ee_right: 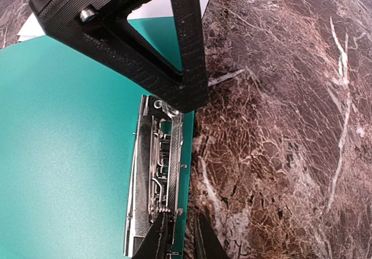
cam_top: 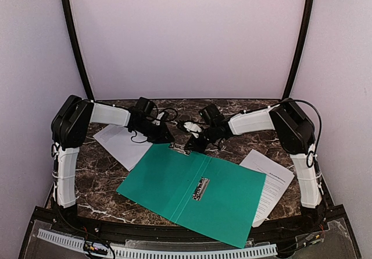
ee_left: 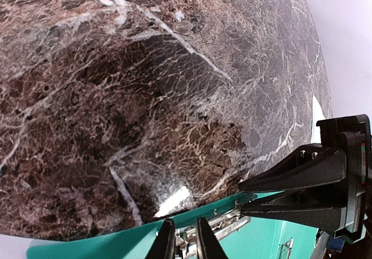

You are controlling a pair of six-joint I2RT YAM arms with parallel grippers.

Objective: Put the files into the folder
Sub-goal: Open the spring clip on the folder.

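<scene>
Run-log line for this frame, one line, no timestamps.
folder open, flat | left sheet, right sheet outside it | left gripper, right gripper at far-edge clip, jaws narrow, grip unclear | filing not started

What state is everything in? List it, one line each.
folder: open, lying flat
far clip: at the folder's far edge, both grippers at it
middle clip: untouched
left sheet: flat, outside the folder
right sheet: flat, outside the folder
left gripper: closing at the far clip
right gripper: jaws narrow at the far clip, grip unclear
</scene>
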